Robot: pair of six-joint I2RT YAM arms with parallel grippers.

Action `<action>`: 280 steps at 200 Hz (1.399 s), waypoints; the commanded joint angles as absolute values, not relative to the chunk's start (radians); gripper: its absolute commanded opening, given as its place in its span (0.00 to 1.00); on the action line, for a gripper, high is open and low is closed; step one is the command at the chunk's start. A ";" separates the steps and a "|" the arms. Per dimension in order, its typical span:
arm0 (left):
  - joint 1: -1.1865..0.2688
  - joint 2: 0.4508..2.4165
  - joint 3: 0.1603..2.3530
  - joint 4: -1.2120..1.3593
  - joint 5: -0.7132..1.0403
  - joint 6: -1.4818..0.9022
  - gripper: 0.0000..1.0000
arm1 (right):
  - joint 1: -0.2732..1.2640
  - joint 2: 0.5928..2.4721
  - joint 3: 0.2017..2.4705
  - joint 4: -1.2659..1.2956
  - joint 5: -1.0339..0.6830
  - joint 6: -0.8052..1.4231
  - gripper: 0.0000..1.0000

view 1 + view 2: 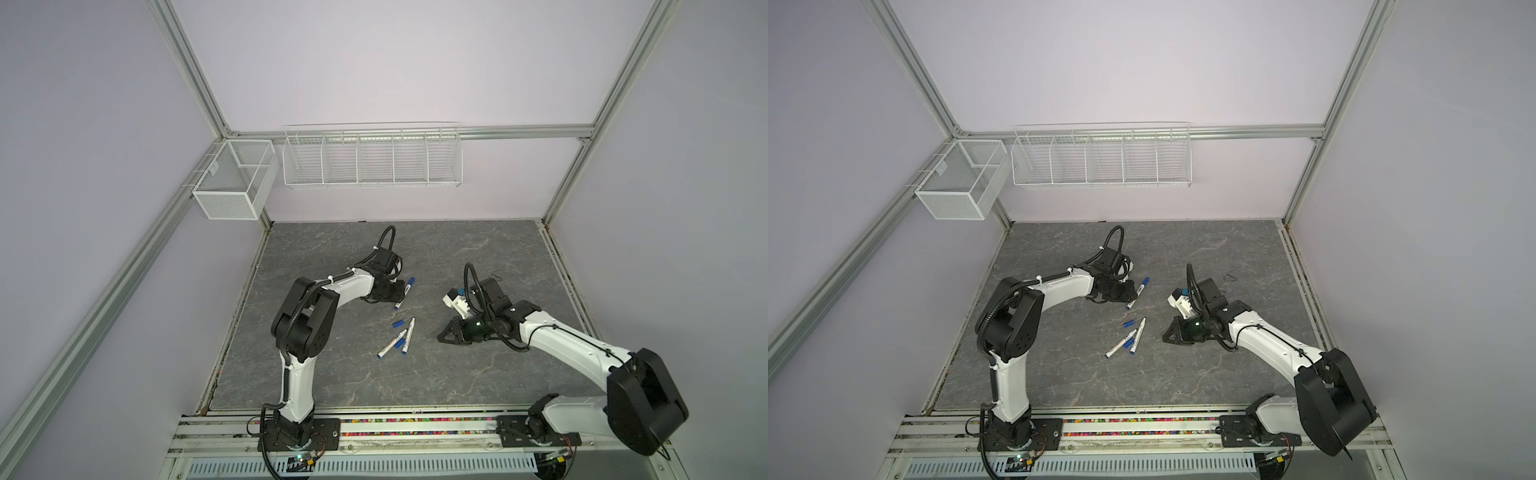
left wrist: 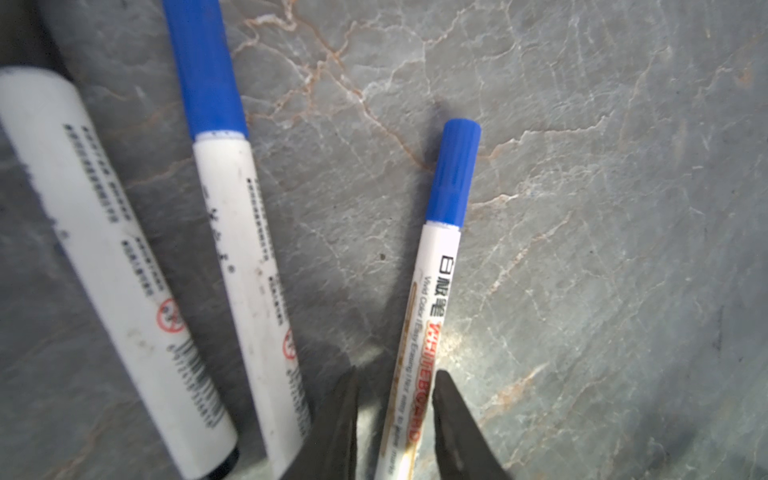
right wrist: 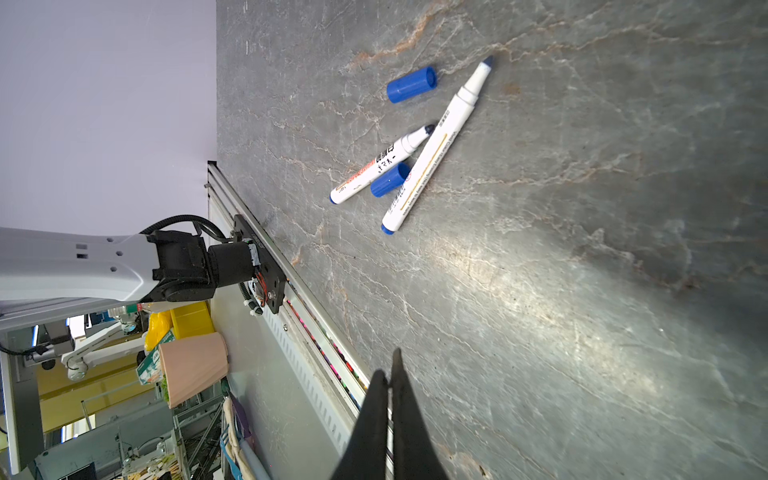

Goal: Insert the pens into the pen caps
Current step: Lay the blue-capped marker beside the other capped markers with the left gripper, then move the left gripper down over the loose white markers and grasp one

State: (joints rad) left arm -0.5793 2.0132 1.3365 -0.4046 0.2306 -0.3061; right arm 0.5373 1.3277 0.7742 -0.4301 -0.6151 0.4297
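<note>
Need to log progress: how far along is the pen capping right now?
Done: one blue-capped pen lies between the open jaws of the left pincer; a second capped pen lies beside it. The black-plugged pen has its cap end out of clear view. In hand: nothing; the right pincer is shut and empty. Left: two uncapped pens and two loose blue caps.

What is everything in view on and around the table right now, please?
capped pens: three, white; two blue caps, the third's blurred; left of centre.
uncapped pens: two, white, mid-table, in a V.
loose caps: two, blue, by the uncapped pens.
wire rack: one, white, back wall.
mesh basket: one, white, left rear corner.
table: one, grey marble.
left gripper: black, open around a blue-capped pen.
right gripper: black, shut, empty.
</note>
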 commanded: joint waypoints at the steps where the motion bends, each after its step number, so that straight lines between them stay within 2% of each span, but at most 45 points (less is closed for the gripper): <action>1: -0.595 1.964 1.350 -0.433 0.211 -0.297 0.33 | 0.530 1.322 0.793 -0.444 -0.600 0.411 0.11; 32: -0.641 1.841 1.278 -0.441 0.152 -0.252 0.43 | 0.530 1.307 0.789 -0.435 -0.581 0.410 0.13; 70: -0.702 1.670 1.097 -0.431 0.138 -0.235 0.48 | 0.530 1.298 0.786 -0.423 -0.569 0.410 0.13; 123: -0.866 1.528 0.920 -0.458 0.097 -0.127 0.51 | 0.527 1.301 0.779 -0.425 -0.556 0.406 0.13; 161: -0.929 1.556 0.909 -0.449 0.061 -0.099 0.52 | 0.525 1.298 0.776 -0.426 -0.551 0.410 0.13; 212: -0.933 1.618 0.945 -0.418 0.005 -0.098 0.50 | 0.518 1.298 0.779 -0.439 -0.556 0.401 0.13; 280: -0.933 1.699 1.009 -0.400 0.018 -0.079 0.47 | 0.507 1.289 0.779 -0.457 -0.557 0.389 0.13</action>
